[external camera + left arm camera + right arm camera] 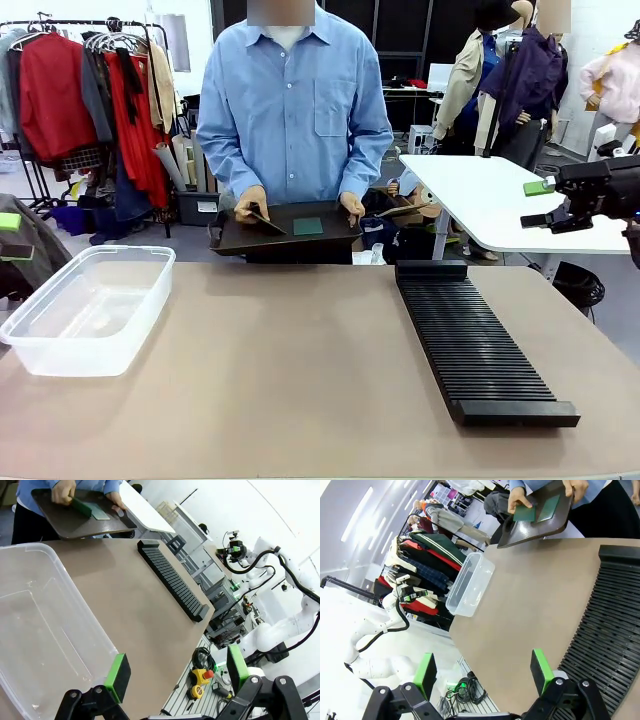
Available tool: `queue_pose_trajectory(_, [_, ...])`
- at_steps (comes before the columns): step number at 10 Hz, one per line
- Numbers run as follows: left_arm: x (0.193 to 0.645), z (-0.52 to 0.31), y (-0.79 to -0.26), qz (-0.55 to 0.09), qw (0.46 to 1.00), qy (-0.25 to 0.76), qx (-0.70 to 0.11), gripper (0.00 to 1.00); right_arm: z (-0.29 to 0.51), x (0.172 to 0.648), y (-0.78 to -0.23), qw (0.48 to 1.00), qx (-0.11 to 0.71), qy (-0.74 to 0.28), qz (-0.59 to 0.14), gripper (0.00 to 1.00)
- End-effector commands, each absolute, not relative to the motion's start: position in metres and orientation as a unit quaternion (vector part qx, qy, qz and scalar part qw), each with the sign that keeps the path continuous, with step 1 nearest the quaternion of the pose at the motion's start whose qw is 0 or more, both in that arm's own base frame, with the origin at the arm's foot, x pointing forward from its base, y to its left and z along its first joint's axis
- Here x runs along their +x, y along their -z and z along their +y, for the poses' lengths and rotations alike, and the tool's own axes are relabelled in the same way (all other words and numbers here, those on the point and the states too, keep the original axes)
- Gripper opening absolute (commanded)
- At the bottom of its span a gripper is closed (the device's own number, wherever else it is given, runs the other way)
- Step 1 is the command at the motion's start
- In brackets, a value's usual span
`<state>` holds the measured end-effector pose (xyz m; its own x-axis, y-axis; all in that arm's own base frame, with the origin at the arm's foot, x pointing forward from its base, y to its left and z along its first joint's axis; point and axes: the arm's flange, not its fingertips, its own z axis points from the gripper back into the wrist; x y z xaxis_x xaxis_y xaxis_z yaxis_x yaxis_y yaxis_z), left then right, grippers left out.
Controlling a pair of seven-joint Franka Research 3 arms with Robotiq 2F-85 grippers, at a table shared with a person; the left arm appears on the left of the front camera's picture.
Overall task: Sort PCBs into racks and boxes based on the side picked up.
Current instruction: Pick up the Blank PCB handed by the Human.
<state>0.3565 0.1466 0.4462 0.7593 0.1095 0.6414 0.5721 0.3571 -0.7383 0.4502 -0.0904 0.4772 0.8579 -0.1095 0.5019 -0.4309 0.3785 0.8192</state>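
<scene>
At the far side a person holds a flat black tray [285,240]. One dark green PCB [308,226] lies flat on it, and the person's hand tips up a second PCB [266,221] on its edge. The clear box [85,310] stands empty at the table's left, and the long black rack [475,340] lies on the right. My left gripper [10,237] hovers open at the left edge, above the box [40,630], with nothing between its green pads [117,675]. My right gripper [540,203] hangs open and empty, high at the right, above the rack [605,630].
A white side table [490,200] stands behind the right corner, beyond my right gripper. Clothes racks [90,100] fill the background at left. The tan tabletop [300,370] between box and rack is bare.
</scene>
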Motion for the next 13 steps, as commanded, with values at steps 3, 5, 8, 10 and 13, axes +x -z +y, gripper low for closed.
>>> queue_pose_trajectory(3, [0.3558, 0.1473, -0.4464, -0.313, 0.760, 0.152, -0.549, 1.00, -0.0903, 0.4503, -0.4783, 0.790, 0.551, -0.103, -0.247, 1.00])
queue_pose_trajectory(5, [0.3558, 0.1473, -0.4464, -0.313, 0.760, 0.152, -0.549, 1.00, -0.0903, 0.4503, -0.4783, 0.790, 0.551, -0.103, -0.247, 1.00])
queue_pose_trajectory(8, [0.3558, 0.1473, -0.4464, -0.313, 0.760, 0.152, -0.549, 1.00, -0.0903, 0.4503, -0.4783, 0.790, 0.551, -0.103, -0.247, 1.00])
queue_pose_trajectory(10, [0.3558, 0.1473, -0.4464, -0.313, 0.760, 0.152, -0.549, 1.00, -0.0903, 0.4503, -0.4783, 0.790, 0.551, -0.103, -0.247, 1.00])
queue_pose_trajectory(13, [0.3558, 0.1473, -0.4464, -0.313, 0.760, 0.152, -0.549, 1.00, -0.0903, 0.4503, -0.4783, 0.790, 0.551, -0.103, -0.247, 1.00])
